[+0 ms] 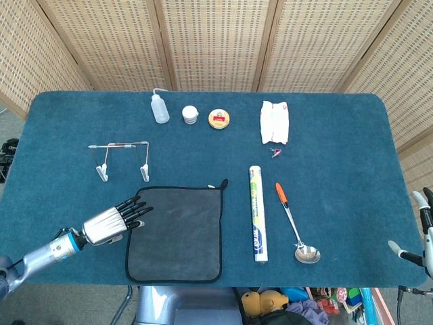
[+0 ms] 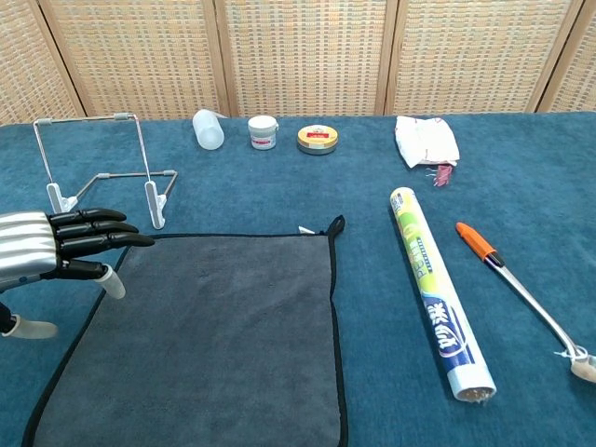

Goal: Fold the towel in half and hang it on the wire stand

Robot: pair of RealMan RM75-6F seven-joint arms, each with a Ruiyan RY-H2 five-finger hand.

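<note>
Grey towel [image 1: 174, 234], black-edged, flat on blue table [image 1: 338, 162], near front edge. Wire stand [image 1: 122, 160] upright just behind its left corner. Left hand [image 1: 114, 220], fingers extended and apart, holding nothing, fingertips over towel's left edge. Right hand [image 1: 421, 237] at table's right edge, partly out of frame; fingers apart, nothing held.
</note>
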